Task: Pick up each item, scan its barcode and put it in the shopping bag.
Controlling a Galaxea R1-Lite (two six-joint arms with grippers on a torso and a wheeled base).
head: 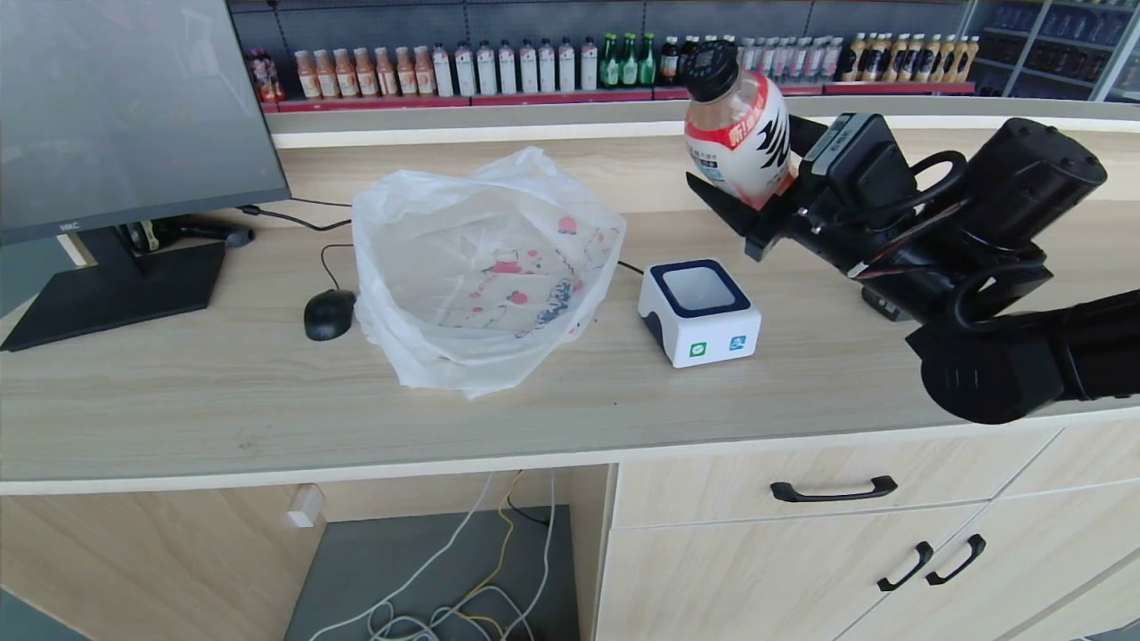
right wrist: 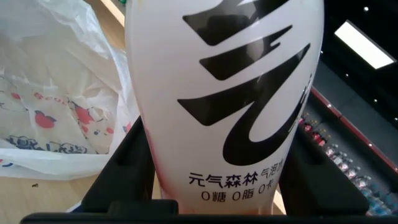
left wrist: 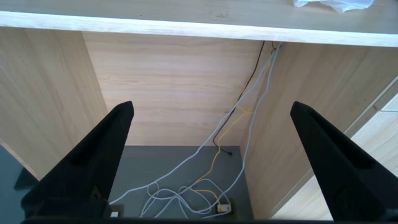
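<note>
Aloft, right pincer (head: 755, 178) pinching bottle (head: 737, 125), scanner (head: 699, 312) just beside shopping bag (head: 481, 258) on counter (head: 223, 383), mouse (head: 329, 313) nearby, left pincer (left wrist: 212, 112) spread.

1. We see our right arm (head: 1006, 267): matte black, fat rounded joint housings.
2. Black cables (head: 942, 157) loop over its boxy wrist (grey-topped).
3. Our left gripper (left wrist: 212, 124): two black wedge-shaped fingers (left wrist: 93, 168).

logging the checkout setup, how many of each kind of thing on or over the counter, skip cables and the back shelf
bottle, in the right gripper: 1
shopping bag: 1
scanner box: 1
mouse: 1
monitor: 1
total: 5
</note>
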